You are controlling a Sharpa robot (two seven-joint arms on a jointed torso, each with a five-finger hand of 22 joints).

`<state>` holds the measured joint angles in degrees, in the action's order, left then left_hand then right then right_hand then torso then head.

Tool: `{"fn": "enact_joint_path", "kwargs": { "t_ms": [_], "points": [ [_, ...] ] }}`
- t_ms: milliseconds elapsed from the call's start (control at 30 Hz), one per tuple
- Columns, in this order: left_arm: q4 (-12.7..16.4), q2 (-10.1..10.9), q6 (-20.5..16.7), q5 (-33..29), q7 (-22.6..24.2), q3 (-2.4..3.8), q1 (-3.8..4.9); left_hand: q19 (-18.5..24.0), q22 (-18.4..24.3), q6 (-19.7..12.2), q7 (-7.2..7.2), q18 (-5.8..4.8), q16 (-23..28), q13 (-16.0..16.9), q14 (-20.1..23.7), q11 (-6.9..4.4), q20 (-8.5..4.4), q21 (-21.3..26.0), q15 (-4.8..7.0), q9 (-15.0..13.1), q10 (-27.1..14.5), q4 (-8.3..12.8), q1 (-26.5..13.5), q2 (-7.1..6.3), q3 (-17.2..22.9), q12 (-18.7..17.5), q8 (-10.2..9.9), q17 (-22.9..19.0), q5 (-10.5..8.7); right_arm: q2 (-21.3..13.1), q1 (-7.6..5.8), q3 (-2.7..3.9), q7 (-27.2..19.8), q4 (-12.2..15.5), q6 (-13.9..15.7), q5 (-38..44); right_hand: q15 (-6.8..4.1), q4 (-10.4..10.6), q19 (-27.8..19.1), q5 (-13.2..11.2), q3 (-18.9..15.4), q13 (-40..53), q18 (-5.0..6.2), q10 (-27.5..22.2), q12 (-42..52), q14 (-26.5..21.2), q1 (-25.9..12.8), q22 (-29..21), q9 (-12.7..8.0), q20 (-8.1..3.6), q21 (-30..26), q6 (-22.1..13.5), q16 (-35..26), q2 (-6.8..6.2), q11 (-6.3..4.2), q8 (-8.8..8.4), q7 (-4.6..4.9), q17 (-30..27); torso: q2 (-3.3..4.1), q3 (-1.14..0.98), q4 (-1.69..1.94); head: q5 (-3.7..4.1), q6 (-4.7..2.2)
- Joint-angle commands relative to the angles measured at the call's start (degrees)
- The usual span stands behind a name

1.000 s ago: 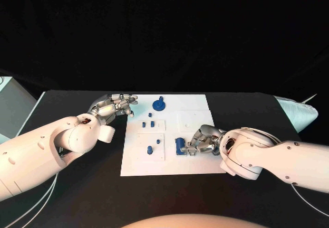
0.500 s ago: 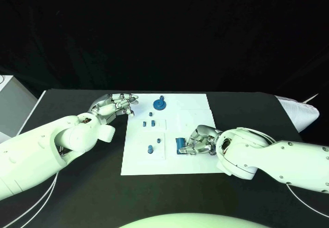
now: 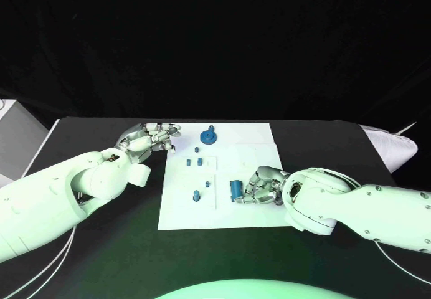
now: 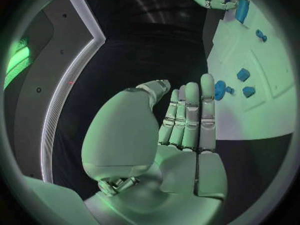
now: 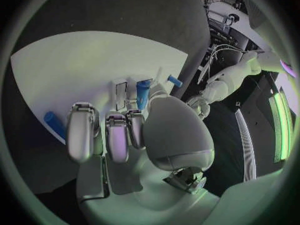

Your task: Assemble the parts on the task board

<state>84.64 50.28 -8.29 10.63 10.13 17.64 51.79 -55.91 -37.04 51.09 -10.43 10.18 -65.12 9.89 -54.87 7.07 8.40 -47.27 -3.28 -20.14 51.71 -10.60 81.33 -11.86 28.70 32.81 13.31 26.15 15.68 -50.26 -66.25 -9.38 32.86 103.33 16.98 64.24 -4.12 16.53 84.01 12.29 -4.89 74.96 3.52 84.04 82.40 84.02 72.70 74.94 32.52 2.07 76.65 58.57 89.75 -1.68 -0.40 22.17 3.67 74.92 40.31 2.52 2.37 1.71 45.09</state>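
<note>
Task board (image 3: 256, 138), a white plate, lies in the middle of the black table (image 3: 108, 249), with small blue parts spread over it. A round blue part with a stem (image 3: 209, 136) stands near the board's far edge, two small blue pegs (image 3: 194, 162) sit side by side nearer the middle, and two more blue pieces (image 3: 199, 192) lie towards the board's near left corner. The right robot hand (image 3: 258, 185) hovers above the near right part of the board, its fingers curled, and a blue cylinder (image 3: 235, 189) lies on the board just left of the fingertips, not held. The left robot hand (image 3: 151, 138) hovers at the board's far left corner, just off its left edge, fingers straight and close together, holding nothing (image 4: 187, 130)
</note>
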Motion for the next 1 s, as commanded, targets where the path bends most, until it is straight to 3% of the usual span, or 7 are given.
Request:
{"fn": "enact_joint_path", "kwargs": {
  "t_ms": [33, 300, 533, 733, 867, 900, 1000],
  "points": [
    [0.15, -0.07, 0.84, -0.32, 0.22, 0.03, 0.0, -0.24, 0.04, -0.08, -0.18, 0.37, 0.22, -0.08, 0.08, -0.03, 0.02, 0.35, 0.19, -0.07, -0.45, -0.29, -0.26, 0.23, 0.1, 0.22, 0.16, -0.08, 0.0, -0.04, 0.08, -0.01, -0.57, 0.11, -1.64, -0.27, -0.15, 0.07, 2.51, -0.26, -0.38, 10.31, -0.61, 2.23, -0.08, 5.98, 0.18, 5.96, -0.07, -0.32, 0.14, 0.32, 0.25, -0.59, -0.18, -0.34, 0.01, 15.08, 0.01, 0.01, 0.03, 0.07, -0.04],
    [0.14, -0.08, 0.84, -0.3, 0.21, 0.03, -0.01, -0.24, 0.04, -0.08, -0.18, 0.37, 0.22, -0.08, 0.08, -0.03, 0.02, 0.35, 0.19, -0.07, -0.45, -0.29, -0.26, 0.23, 0.1, 0.22, 0.16, -0.08, 0.0, -0.73, 0.16, -0.01, -1.19, 0.37, 0.77, 1.24, -0.33, -0.01, 2.53, -1.83, 0.39, 10.42, -0.6, 2.32, 0.01, 5.98, 2.52, 6.05, -0.12, -0.44, 0.11, 0.71, 0.25, -0.77, -0.38, -0.16, -0.21, 15.08, -0.02, 0.04, 0.04, 0.12, -0.07],
    [0.04, -0.07, 0.81, -0.27, 0.22, 0.03, -0.05, -0.24, 0.04, -0.08, -0.18, 0.37, 0.22, -0.08, 0.08, -0.03, 0.02, 0.35, 0.19, -0.07, -0.45, -0.29, -0.26, 0.23, 0.1, 0.22, 0.16, -0.08, 0.0, -3.2, 0.15, 0.06, -3.05, 1.85, 2.67, -1.88, -0.01, 0.28, 2.28, 0.53, -1.51, 10.17, -0.44, 2.0, -0.57, 5.98, -1.95, 5.58, -0.36, -0.26, -0.84, -0.03, 0.25, -2.64, 0.07, -0.51, 0.25, 15.08, -0.06, 0.01, 0.01, 0.09, -0.23],
    [-0.03, -0.03, 0.76, -0.26, 0.19, 0.03, -0.18, -0.24, 0.04, -0.08, -0.18, 0.37, 0.22, -0.08, 0.08, -0.03, 0.02, 0.35, 0.19, -0.07, -0.45, -0.29, -0.26, 0.23, 0.1, 0.22, 0.16, -0.08, 0.0, -6.74, -0.72, 0.31, -5.49, 3.65, 1.84, -10.71, 0.11, 0.25, 2.22, 1.37, -2.56, 10.33, -0.39, 2.09, -0.37, 5.98, -2.89, 5.47, -0.42, -0.15, -1.12, -0.67, 0.25, -2.64, 0.19, -0.75, 0.46, 15.08, -0.12, 0.02, -0.02, 0.32, -0.34],
    [-0.04, -0.07, 0.67, -0.26, 0.27, 0.03, -0.27, -0.24, 0.04, -0.08, -0.18, 0.37, 0.22, -0.08, 0.08, -0.03, 0.02, 0.35, 0.19, -0.07, -0.45, -0.29, -0.26, 0.23, 0.1, 0.22, 0.16, -0.08, 0.0, -9.82, -1.74, 0.39, -7.06, 4.05, 0.21, -12.75, 0.3, -0.35, 2.24, 0.77, -1.78, 10.61, -0.4, 2.27, 0.03, 5.98, 0.67, 5.58, -0.65, 0.03, -1.11, -1.44, 0.25, -1.1, 0.41, -1.36, 0.72, 15.08, -0.1, 0.07, -0.02, 0.63, -0.37],
    [-0.02, -0.08, 0.64, -0.26, 0.33, 0.03, -0.29, -0.24, 0.04, -0.08, -0.18, 0.37, 0.22, -0.08, 0.08, -0.03, 0.02, 0.35, 0.19, -0.07, -0.45, -0.29, -0.26, 0.23, 0.1, 0.22, 0.16, -0.08, 0.0, -10.43, -1.93, 0.39, -7.31, 3.74, -0.11, -12.27, 0.39, -0.32, 2.28, -1.49, -1.13, 10.67, -0.43, 2.29, 0.08, 5.98, 2.83, 5.69, -0.86, 0.11, -1.03, -1.58, 0.25, -0.38, 0.53, -1.74, 0.85, 15.08, -0.09, 0.08, -0.03, 0.67, -0.46],
    [0.05, -0.11, 0.6, -0.26, 0.63, 0.03, -0.31, -0.24, 0.04, -0.08, -0.18, 0.37, 0.22, -0.08, 0.08, -0.03, 0.02, 0.35, 0.19, -0.07, -0.45, -0.29, -0.26, 0.23, 0.1, 0.22, 0.16, -0.08, 0.0, -11.77, -2.26, 0.4, -8.15, 2.41, -1.07, -10.07, 0.61, -0.55, 2.42, -3.34, 0.24, 11.05, -0.53, 2.62, 0.68, 5.98, 6.58, 6.04, -1.69, 0.32, -0.66, -2.19, 0.25, 0.05, 0.8, -3.18, 1.23, 15.08, -0.14, 0.11, -0.15, 0.75, -0.48]
  ]
}}
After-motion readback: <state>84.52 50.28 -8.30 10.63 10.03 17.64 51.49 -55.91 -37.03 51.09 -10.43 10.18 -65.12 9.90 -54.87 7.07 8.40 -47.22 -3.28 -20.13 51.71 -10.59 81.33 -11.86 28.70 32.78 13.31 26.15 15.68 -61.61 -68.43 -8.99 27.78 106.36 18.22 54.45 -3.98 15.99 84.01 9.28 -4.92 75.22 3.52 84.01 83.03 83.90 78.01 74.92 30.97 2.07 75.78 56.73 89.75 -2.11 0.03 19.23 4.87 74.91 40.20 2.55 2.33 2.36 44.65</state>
